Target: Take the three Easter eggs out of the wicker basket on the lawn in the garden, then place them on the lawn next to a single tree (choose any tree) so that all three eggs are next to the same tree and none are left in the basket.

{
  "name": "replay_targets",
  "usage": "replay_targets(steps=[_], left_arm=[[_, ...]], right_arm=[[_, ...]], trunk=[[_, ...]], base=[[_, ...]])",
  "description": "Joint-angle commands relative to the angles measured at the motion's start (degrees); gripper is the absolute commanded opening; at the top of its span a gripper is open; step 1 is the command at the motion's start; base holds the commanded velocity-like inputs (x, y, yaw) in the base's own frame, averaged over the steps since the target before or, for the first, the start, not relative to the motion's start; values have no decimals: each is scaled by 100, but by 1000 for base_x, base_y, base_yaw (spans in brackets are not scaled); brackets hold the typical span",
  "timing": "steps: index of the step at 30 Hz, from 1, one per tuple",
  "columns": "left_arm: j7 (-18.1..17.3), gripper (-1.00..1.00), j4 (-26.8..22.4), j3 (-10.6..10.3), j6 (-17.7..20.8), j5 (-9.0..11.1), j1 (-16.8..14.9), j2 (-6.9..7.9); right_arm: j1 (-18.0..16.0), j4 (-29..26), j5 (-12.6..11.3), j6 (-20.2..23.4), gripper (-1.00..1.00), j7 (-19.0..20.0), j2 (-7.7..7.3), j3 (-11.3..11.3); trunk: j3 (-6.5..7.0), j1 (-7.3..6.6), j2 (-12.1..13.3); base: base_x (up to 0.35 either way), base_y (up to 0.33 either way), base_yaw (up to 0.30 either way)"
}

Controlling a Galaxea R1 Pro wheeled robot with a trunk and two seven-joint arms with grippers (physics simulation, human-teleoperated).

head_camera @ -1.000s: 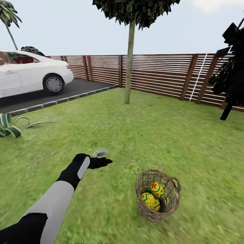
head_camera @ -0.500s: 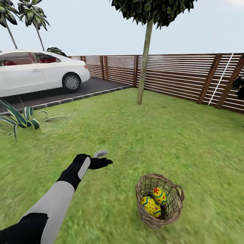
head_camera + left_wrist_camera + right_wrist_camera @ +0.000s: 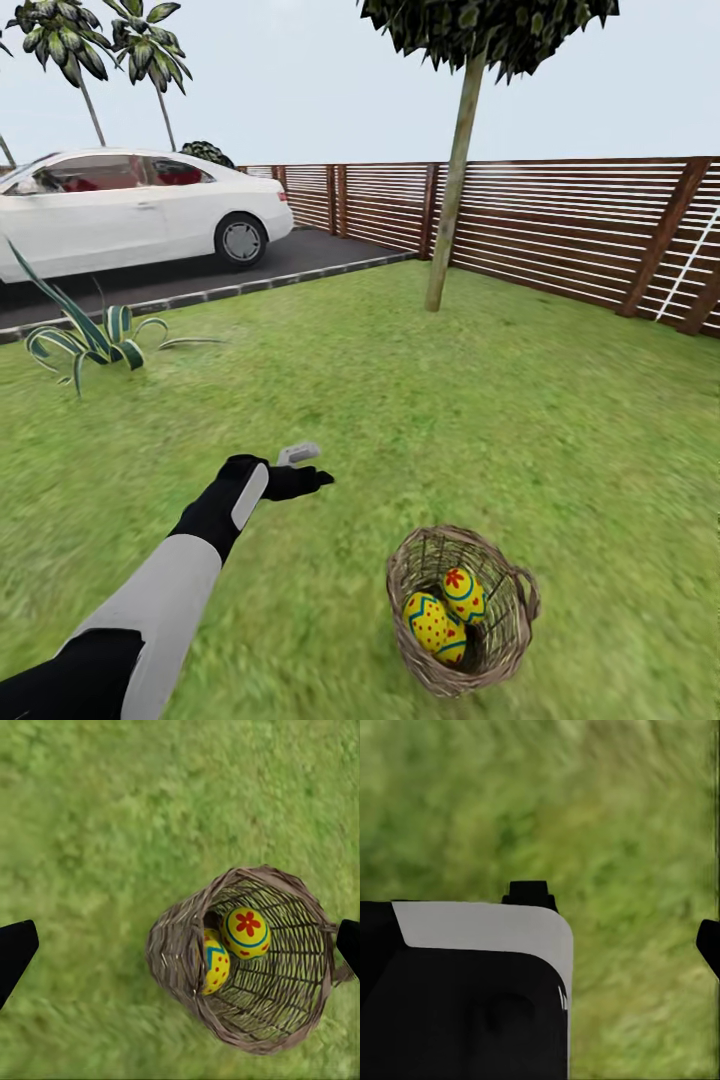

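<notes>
The left gripper (image 3: 300,468) was extended forward over the lawn (image 3: 560,420), holding nothing; in the left wrist view its two dark fingertips (image 3: 15,952) sat at opposite edges of the frame, so the jaws were spread wide. The right gripper's state could not be told: a dark finger tip (image 3: 709,941) appeared in the right wrist view above blurred grass beside the robot's own black-and-white housing (image 3: 472,982). The wicker basket (image 3: 462,612) stood on the grass near the left gripper, toward the robot's right and closer to its body. Inside it lay the Easter eggs (image 3: 445,610) — two clearly visible, touching each other, with part of a third beneath them. The tree (image 3: 452,190) stood well apart, up by the wooden fence (image 3: 580,225); a white car (image 3: 130,210) was parked on the driveway and a striped plant (image 3: 95,340) grew nearby. Likely hazards from this position: a descent onto the basket rim instead of its opening would tip the light basket, and eggs packed together could roll aside when one finger pushed between them — a weak pinch on a smooth egg could drop it short of the tree
</notes>
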Motion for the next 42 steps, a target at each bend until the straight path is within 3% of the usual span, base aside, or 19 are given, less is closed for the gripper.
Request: replay_targets(steps=[1,5,8,12,15,19,27,33,36,42], left_arm=[[-7,100,-6,-1,26,-10,-3,-3],[4,100,-6,-31,65,-24,-3,0],[11,100,-2,-167,100,-34,-3,2],[33,100,228,-749,115,-33,-3,-17],[259,100,457,-1068,102,-18,-3,-164],[714,100,530,-1152,112,-5,-3,-259],[815,100,592,-1182,140,22,7,-391],[802,100,718,-1182,85,971,18,-377],[804,100,723,-1189,76,1089,22,-380],[827,100,744,-1191,57,1137,25,-376]], right_arm=[[-1,-7,-4,25,100,-3,0,1],[-1,-1,-4,25,100,-3,0,1],[-1,0,-4,25,100,-3,0,1],[-1,0,-4,25,100,-3,0,1],[-1,0,-4,25,100,-3,0,1],[-1,0,-4,25,100,-3,0,1],[-1,0,-3,25,100,-3,0,1],[-1,0,-4,25,100,-3,0,1],[-1,0,-4,25,100,-3,0,1],[-1,0,-3,25,100,-3,0,1]], trunk=[[-5,1,-3],[-5,1,-3],[-5,1,-3],[-5,1,-3],[-5,1,-3],[-5,1,-3],[-5,1,-3],[-5,1,-3],[-5,1,-3],[-5,1,-3]], base=[[138,-312,2],[88,-166,0],[18,-34,0],[4,-7,0],[1,-1,0],[0,0,0],[0,0,0],[0,-13,0],[0,-199,0],[0,-284,0]])
